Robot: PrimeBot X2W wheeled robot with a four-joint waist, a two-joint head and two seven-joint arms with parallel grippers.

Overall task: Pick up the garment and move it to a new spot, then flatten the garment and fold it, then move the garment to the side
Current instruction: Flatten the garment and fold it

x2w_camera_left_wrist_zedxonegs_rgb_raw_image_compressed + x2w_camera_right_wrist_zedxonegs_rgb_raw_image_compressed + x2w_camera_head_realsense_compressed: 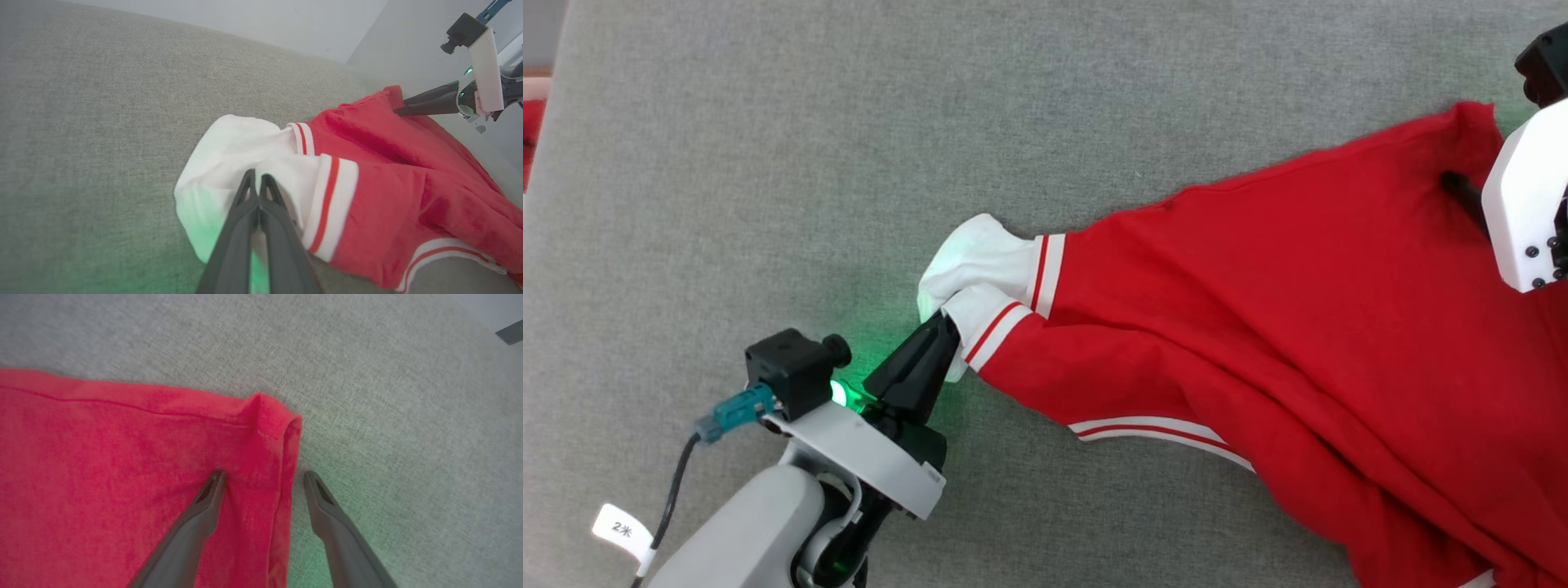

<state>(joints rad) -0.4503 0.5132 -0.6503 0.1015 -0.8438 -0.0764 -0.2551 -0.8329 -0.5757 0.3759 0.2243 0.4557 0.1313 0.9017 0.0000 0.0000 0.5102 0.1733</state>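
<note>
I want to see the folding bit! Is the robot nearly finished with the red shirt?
Not nearly. Done, it seems: the shirt lies on the grey cover, stretched sideways. In hand: the left gripper is shut on a white cuff, the right gripper open around a red corner. Left: it is wrinkled, so flattening, folding and moving aside remain.

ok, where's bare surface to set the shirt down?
Free: grey surface left of and above the white sleeve ends, beyond the left gripper; also the strip along the top edge of the garment. Crowded: right side, garment plus open right gripper at its corner.
</note>
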